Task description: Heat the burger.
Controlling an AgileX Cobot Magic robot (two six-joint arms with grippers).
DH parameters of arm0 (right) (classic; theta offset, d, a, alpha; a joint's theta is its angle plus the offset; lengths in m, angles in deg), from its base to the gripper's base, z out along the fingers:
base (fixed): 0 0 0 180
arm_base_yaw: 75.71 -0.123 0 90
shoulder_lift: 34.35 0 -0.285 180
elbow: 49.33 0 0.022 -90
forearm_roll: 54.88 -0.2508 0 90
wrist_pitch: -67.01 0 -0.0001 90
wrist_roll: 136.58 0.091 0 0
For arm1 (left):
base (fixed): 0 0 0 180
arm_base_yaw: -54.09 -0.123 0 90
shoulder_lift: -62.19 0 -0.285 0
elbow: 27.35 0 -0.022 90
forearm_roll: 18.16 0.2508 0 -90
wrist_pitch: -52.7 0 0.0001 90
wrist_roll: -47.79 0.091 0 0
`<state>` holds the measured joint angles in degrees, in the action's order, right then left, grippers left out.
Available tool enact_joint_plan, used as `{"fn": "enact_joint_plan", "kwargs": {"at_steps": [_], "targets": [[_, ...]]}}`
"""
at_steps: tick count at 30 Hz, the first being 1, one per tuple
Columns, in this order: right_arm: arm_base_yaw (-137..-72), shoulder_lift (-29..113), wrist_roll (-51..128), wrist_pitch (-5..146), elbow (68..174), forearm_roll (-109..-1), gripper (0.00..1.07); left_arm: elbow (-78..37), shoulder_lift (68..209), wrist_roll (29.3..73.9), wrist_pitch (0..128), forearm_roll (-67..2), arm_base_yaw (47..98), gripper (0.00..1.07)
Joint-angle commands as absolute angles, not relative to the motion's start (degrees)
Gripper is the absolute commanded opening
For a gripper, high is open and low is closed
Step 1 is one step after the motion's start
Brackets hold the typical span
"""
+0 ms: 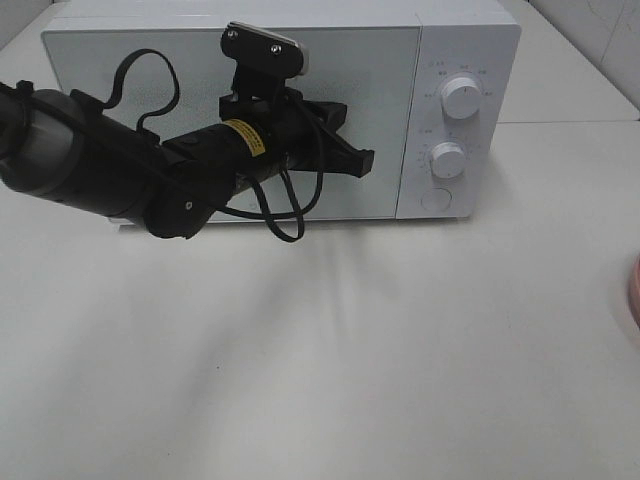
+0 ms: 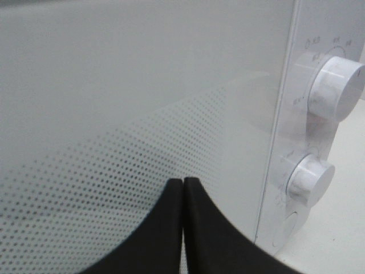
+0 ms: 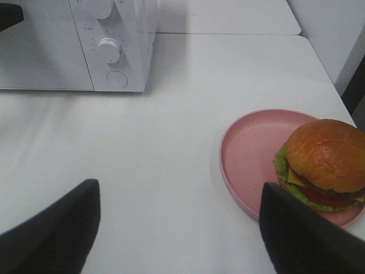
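Observation:
The burger (image 3: 324, 161), an orange-tan bun over green lettuce, cheese and tomato, sits on the round pink plate (image 3: 249, 149) on the white table. My right gripper (image 3: 179, 185) hovers open above the table, its black fingers (image 3: 60, 228) wide apart, the plate beside one of them. Nothing is between them. The white microwave (image 1: 300, 60) stands at the back with its door (image 2: 125, 103) closed. My left gripper (image 1: 362, 157) is shut and empty, its tips (image 2: 183, 181) pointing close to the door near the control panel edge. In the high view only the plate's rim (image 1: 636, 290) shows.
Two round knobs (image 1: 461, 97) (image 1: 447, 159) and a round button (image 1: 436, 199) sit on the microwave's right panel. The left arm's black body and cable (image 1: 150, 170) stretch across the front of the door. The white table (image 1: 330, 350) ends at the right beyond the plate.

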<state>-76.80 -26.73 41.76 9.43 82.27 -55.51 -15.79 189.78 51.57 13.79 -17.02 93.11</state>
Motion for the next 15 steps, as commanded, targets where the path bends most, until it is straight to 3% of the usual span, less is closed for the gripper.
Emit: {"fn": "enact_joint_plan", "kwargs": {"at_steps": [1,11,13,15], "targets": [[-76.63,-28.51,42.22,9.77,82.15,-55.29,0.73,-17.05,188.01,51.86,14.94,-21.03,93.97,0.01],[-76.63,-28.51,42.22,9.77,82.15,-55.29,0.73,-17.05,178.84,52.83,34.25,-20.45,96.43,0.01],[-76.63,-28.51,42.22,9.77,82.15,-55.29,0.73,-17.05,174.14,52.83,47.88,-19.08,97.12,0.01],[-76.63,-28.51,42.22,9.77,82.15,-55.29,0.73,-17.05,173.05,52.77,51.26,-18.85,97.46,0.01]]}}
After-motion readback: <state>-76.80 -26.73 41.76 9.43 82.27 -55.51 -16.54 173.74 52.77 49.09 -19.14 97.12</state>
